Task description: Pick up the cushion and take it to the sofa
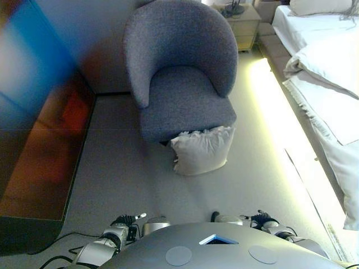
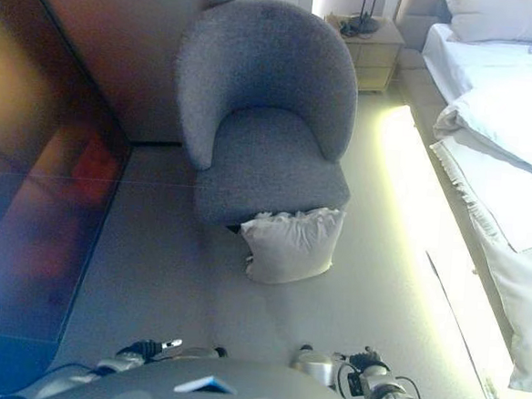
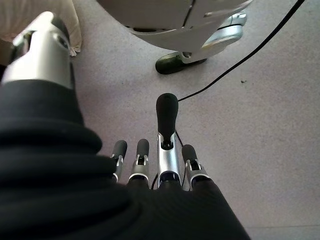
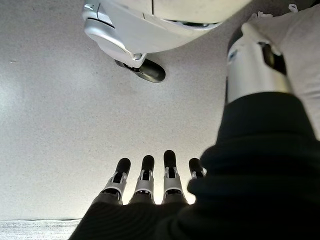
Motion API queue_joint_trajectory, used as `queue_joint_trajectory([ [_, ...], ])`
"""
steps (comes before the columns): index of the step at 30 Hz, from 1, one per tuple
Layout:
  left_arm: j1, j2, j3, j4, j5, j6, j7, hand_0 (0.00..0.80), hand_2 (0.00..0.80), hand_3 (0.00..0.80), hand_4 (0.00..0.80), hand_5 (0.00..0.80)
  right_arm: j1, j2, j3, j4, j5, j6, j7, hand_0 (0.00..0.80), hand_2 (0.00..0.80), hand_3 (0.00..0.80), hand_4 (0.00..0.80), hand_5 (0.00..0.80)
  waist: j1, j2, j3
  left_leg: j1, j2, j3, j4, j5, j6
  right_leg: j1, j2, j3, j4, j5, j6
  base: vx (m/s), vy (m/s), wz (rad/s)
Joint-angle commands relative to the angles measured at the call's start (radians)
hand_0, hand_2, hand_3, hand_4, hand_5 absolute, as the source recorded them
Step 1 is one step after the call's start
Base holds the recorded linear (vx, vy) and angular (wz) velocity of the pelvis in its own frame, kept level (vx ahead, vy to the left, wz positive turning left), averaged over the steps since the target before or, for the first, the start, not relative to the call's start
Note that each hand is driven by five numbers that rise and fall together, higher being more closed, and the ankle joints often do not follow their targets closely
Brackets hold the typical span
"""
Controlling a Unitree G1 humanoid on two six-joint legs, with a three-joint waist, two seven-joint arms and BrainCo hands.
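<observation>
A cream cushion [image 1: 202, 150] stands on the grey carpet, leaning against the front of the grey armchair [image 1: 179, 84]. It also shows in the right eye view [image 2: 290, 244]. Both hands hang low at the near edge, well short of the cushion. My left hand [image 1: 126, 221] is at the lower left, and my right hand [image 1: 261, 219] is at the lower right. In the left wrist view my left hand [image 3: 166, 150] has straight fingers and holds nothing. In the right wrist view my right hand [image 4: 146, 182] is the same. An edge of the cushion [image 4: 300, 30] shows past the right hand.
A bed with white bedding [image 1: 331, 73] runs along the right, with a lit strip [image 1: 275, 112] at its base. A nightstand [image 1: 244, 22] stands behind the armchair. A dark cabinet [image 1: 39, 140] lines the left side. Open carpet [image 1: 129, 179] lies between me and the cushion.
</observation>
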Motion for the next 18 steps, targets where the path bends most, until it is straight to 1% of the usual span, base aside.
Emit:
queue_joint_trajectory([
  [1, -0.077, 0.010, 0.026, 0.058, 0.012, -0.003, -0.001, 0.000, 0.000, 0.000, 0.000, 0.000, -0.084, 0.006, 0.001, 0.049, 0.017, -0.013, -0.013, 0.000, 0.000, 0.000, 0.000, 0.000, 0.005, -0.055, 0.033, 0.005, -0.011, -0.003, 0.009, -0.068, 0.022, 0.034, -0.035, -0.022, 0.015, -0.060, 0.037, 0.000, 0.000, 0.00],
  [6, -0.077, 0.009, 0.027, 0.057, 0.001, 0.007, -0.024, 0.000, 0.000, 0.000, 0.000, 0.000, -0.081, 0.009, 0.002, 0.049, 0.017, -0.013, -0.010, 0.000, 0.000, 0.000, 0.000, 0.000, 0.005, -0.058, 0.030, 0.013, -0.018, -0.005, 0.005, -0.074, 0.027, 0.038, -0.041, -0.020, 0.015, -0.059, 0.042, 0.014, 0.013, 0.01],
  [12, -0.075, 0.010, 0.017, 0.058, 0.035, 0.000, -0.009, 0.000, 0.000, 0.000, 0.000, 0.000, -0.081, 0.013, 0.003, 0.051, 0.023, -0.012, -0.003, 0.000, 0.000, 0.000, 0.000, 0.000, 0.005, -0.060, 0.028, 0.016, -0.023, -0.003, 0.004, -0.081, 0.033, 0.036, -0.044, -0.021, 0.015, -0.056, 0.046, 0.000, -0.005, 0.00],
  [18, -0.080, 0.013, 0.000, 0.051, 0.045, 0.008, -0.012, 0.000, 0.000, 0.000, 0.000, 0.000, -0.083, 0.014, 0.009, 0.053, 0.019, -0.010, 0.001, 0.000, 0.000, 0.000, 0.000, 0.000, -0.001, -0.056, 0.033, 0.016, -0.020, 0.006, 0.004, -0.081, 0.033, 0.038, -0.030, -0.020, 0.020, -0.064, 0.040, 0.002, -0.052, 0.00],
])
